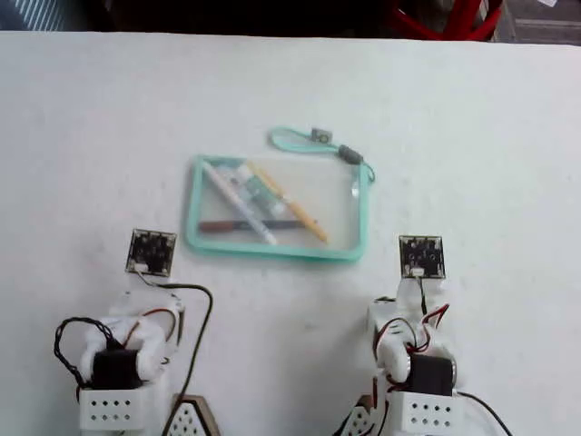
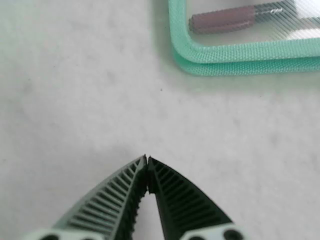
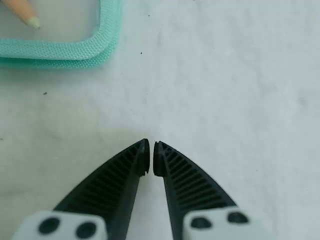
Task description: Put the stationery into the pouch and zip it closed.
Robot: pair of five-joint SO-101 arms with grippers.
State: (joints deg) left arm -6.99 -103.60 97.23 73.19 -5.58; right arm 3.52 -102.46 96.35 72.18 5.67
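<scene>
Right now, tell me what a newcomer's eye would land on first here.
The clear, mint-edged pouch mid-table, with pens and an orange pencil already inside. A green strap loops off its far right corner. Nearer, the left arm and right arm sit apart from it, jaws shut on nothing.

Item 1, high view. We look steeply down from a fixed post above the white table (image 1: pixel 91 109), well back. Both arms stand at the near edge and the pouch (image 1: pixel 277 207) lies mid-frame.

Item 2, left wrist view. We ride the left arm, facing down and forward past the left hand (image 2: pixel 147 161), close to the table. We share with item 1 the pouch's near corner on that arm's side, where a brown pen (image 2: pixel 222 21) ends.

Item 3, right wrist view. Same mount on the right arm, looking past the right hand (image 3: pixel 151 150), equally close. We share with item 1 the pouch's other near corner, holding the tip of an orange pencil (image 3: pixel 17 7).
</scene>
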